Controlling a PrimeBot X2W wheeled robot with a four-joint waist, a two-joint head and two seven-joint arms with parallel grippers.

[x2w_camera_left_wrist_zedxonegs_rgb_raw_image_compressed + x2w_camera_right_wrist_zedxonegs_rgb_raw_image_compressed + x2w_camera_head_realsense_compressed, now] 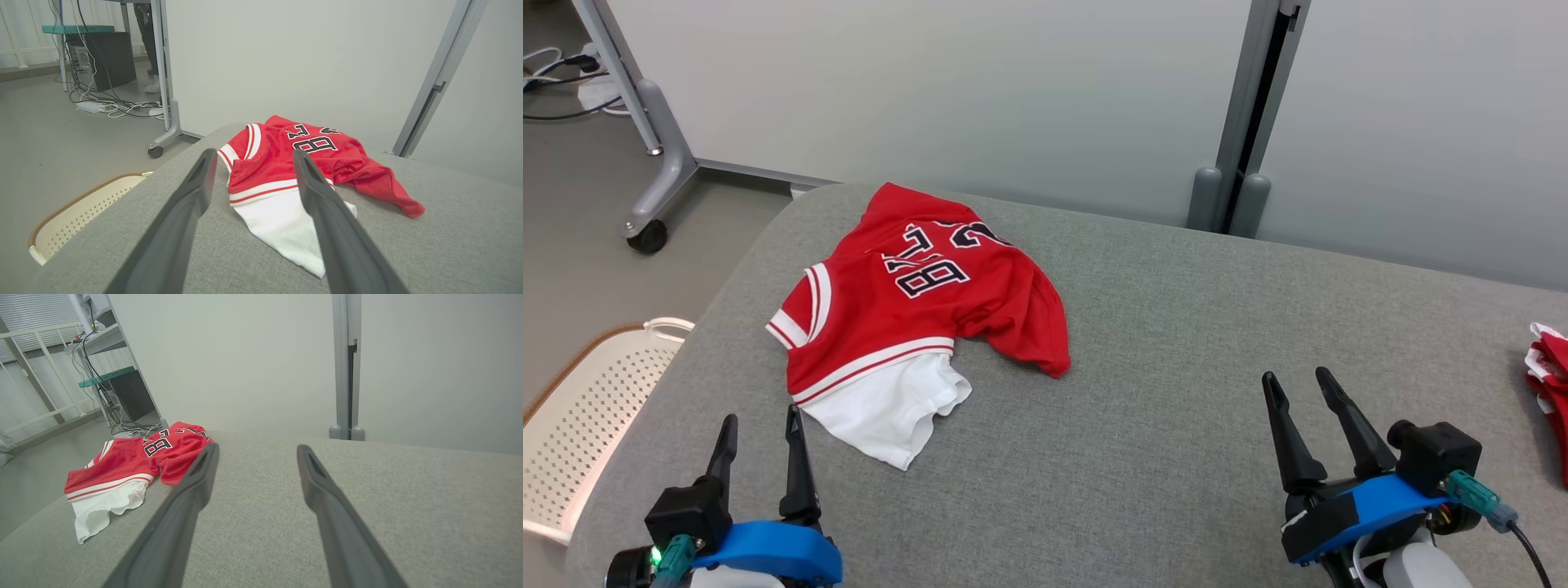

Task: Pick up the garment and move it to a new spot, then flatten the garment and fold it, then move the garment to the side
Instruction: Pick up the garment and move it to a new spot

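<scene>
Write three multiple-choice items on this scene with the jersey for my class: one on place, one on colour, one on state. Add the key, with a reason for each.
1. Where on the grey surface does the garment lie?
A. On the robot's right side
B. On the robot's left side, ahead of the left claw
C. At the near edge, in the middle

2. What colours is the garment?
A. Red, with white stripes and a white lower part
B. Blue and yellow
C. All black

3. How do the left claw and the right claw stand?
A. Both shut on the garment
B. Left shut, right open
C. Both open, holding nothing

Key
1 B: the head view shows it just beyond the left claw.
2 A: red cloth, white trim and white hem show in every view.
3 C: both pairs of fingers are spread, clear of the cloth.
</scene>
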